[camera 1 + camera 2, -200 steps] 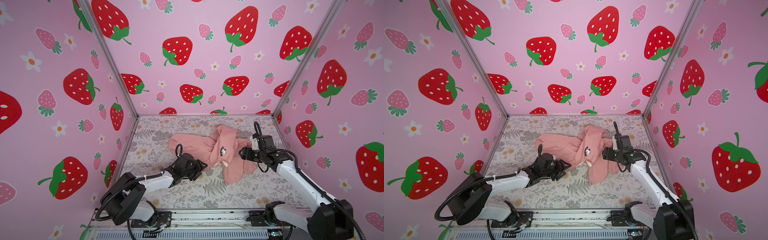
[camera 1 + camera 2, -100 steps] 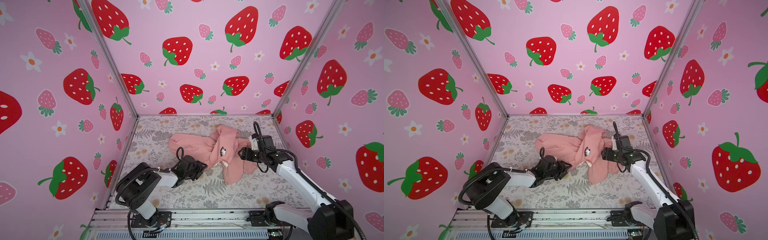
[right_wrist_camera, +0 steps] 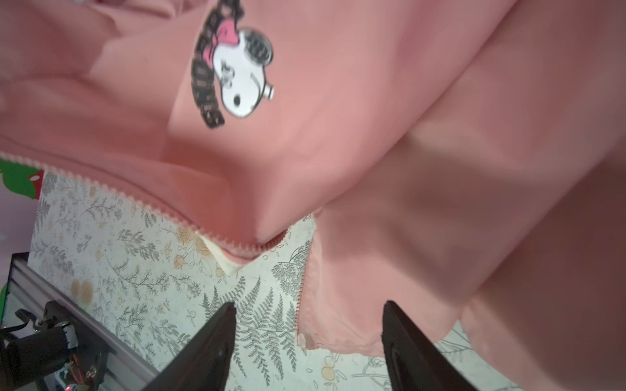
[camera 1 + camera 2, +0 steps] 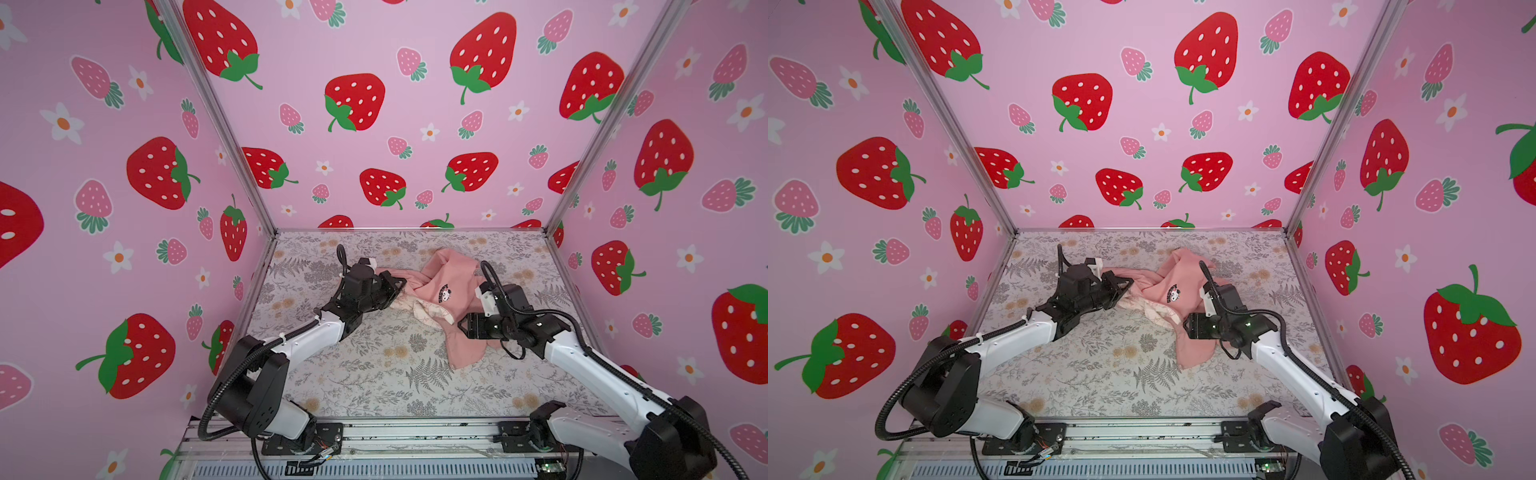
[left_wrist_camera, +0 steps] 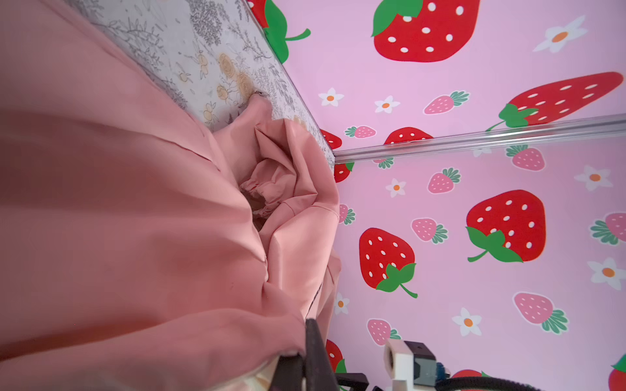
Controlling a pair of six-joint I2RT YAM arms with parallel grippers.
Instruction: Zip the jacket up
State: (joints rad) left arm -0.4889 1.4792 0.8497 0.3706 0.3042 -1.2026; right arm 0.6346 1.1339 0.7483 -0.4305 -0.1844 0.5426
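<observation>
Jacket [image 4: 451, 282] lies rumpled at 1 o'clock on the floral mat [image 4: 374, 374], our left gripper [image 4: 397, 286] clamped on its 9 o'clock fold, right gripper [image 3: 310, 304] wide and empty by the hem: we'd best tension cloth before pinching.

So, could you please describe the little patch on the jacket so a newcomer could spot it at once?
On the floral mat lies a crumpled salmon-pink jacket. On its outer cloth, near the open zip edge, sits the patch: a small white cartoon face with a pink bow and dark lettering, the only picture on plain pink.
</observation>
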